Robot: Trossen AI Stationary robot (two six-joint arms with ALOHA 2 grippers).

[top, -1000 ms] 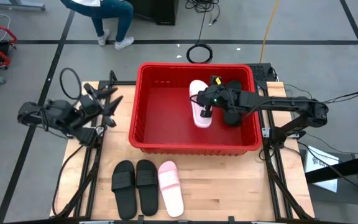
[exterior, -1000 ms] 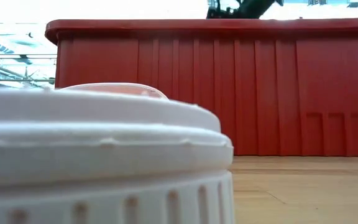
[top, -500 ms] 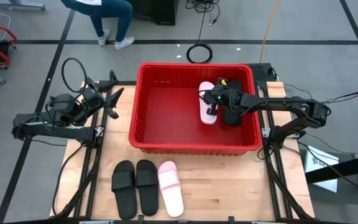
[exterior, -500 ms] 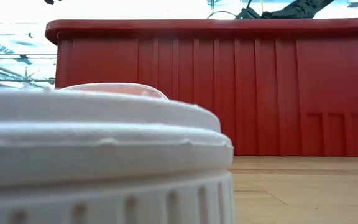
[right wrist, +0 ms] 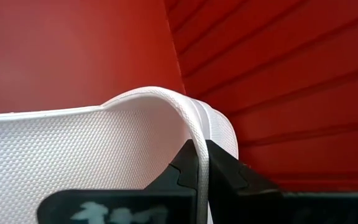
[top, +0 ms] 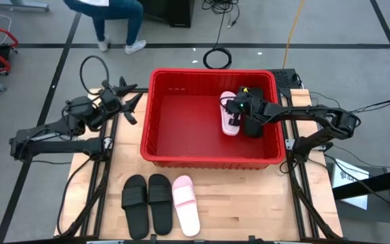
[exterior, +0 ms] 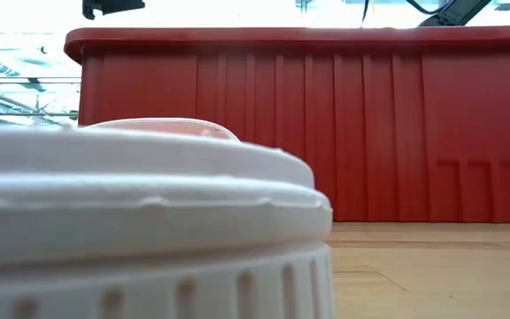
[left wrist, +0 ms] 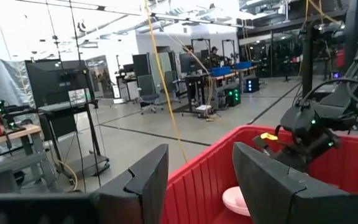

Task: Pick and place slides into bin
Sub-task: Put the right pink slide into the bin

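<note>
So the right gripper is down inside the bin, in the right half of it, and it's clamped on the strap of a pale pink-white slide — in the right wrist view you can see the white strap edge pinched tight between the two dark fingers, with the textured strap filling the left of that frame and the red ribbed wall behind it. In the high view that slide sits right of the bin's centre, touching a dark slide just beside it on the right, under the arm.

The left gripper is up off the desk at centre-left of the high frame, just outside the bin's left rim, fingers part open and holding nothing. Its wrist view looks between the two dark fingers over the red rim toward the right arm and a bit of the pink slide.

Three more slides sit side by side on the desk in the lower left of the high frame — two black slides and a pink one just right of them, all in front of the bin. The low view is mostly blocked by a white ridged thing up close, red bin wall behind it.

A person's legs show at the top of the high frame, well away from the desk.
</note>
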